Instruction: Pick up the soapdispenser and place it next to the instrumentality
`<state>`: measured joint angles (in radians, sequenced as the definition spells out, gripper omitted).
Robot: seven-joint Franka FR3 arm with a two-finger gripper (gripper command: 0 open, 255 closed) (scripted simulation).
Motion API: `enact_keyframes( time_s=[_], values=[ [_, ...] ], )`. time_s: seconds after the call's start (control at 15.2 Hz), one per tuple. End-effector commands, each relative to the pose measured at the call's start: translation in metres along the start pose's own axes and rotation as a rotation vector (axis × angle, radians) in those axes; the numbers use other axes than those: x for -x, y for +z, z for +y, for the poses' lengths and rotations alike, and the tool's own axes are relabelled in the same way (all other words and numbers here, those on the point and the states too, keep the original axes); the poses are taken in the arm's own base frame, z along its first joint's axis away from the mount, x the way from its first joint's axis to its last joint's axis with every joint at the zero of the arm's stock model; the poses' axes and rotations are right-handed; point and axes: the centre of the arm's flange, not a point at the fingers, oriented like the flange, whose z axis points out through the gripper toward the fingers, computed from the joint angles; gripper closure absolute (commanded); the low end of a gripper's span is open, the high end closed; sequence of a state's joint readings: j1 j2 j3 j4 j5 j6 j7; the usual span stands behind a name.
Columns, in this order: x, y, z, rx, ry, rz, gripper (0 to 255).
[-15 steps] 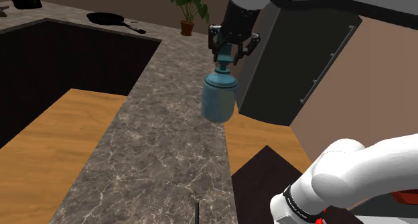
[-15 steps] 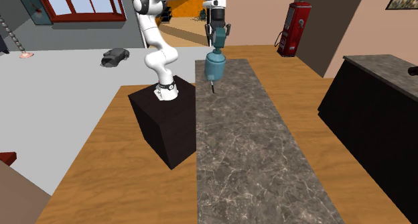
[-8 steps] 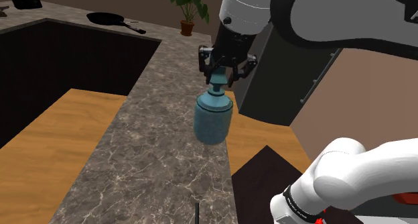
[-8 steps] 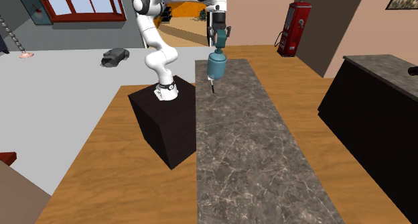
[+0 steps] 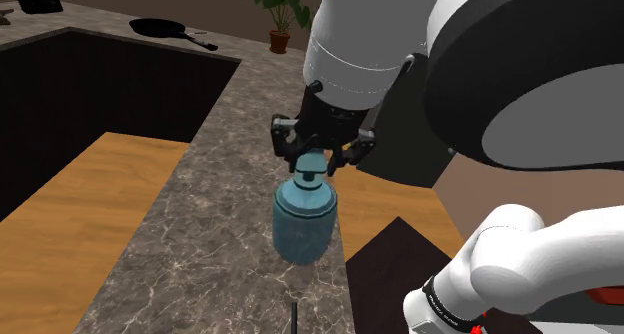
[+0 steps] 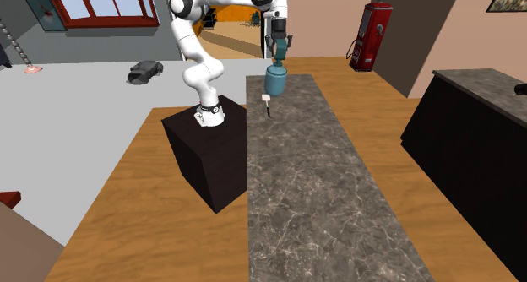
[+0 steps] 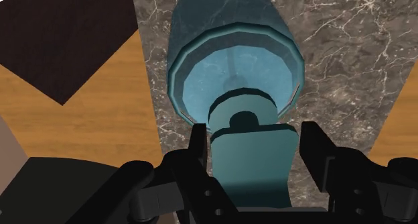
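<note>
– Marbled grey-brown stone makes a long worktop (image 5: 225,247) above a wooden floor (image 5: 85,217). Where is the gripper?

– Up in the air over that stone. The gripper (image 5: 322,162) is clamped on the soap dispenser (image 5: 303,217) at its teal pump head (image 7: 251,152), with one black finger on each flat side. The bottle hangs clear of the worktop, at the centre of the shoulder view.

– What sort of bottle is it?

– Squat, round and blue-teal, with smooth walls, a stepped shoulder and a glassy look. Most of its bulk sits below the grasp, so I judge it could swing.

– And the target?

– A thin dark tool (image 6: 268,109) with a pale tip rests on the stone, just below and left of the bottle in the second exterior view.

– How should the step be done?

– Travel slowly with the bottle plumb. Lower it until the flat base meets the stone just beside the tool, not on it. Only then part the fingers, because the stone is hard and a drop could topple the bottle.
</note>
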<state>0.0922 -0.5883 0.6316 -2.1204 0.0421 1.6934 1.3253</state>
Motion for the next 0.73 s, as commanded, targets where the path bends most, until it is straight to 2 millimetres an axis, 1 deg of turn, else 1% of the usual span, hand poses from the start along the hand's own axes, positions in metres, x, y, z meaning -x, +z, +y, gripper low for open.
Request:
enact_keyframes(
  time_s=[0.0,0.66],
  values=[
    [0.026,0.002,-0.004,-0.001,0.002,0.0,255],
    [0.154,0.009,-0.036,-0.001,0.002,0.0,255]
  ],
)
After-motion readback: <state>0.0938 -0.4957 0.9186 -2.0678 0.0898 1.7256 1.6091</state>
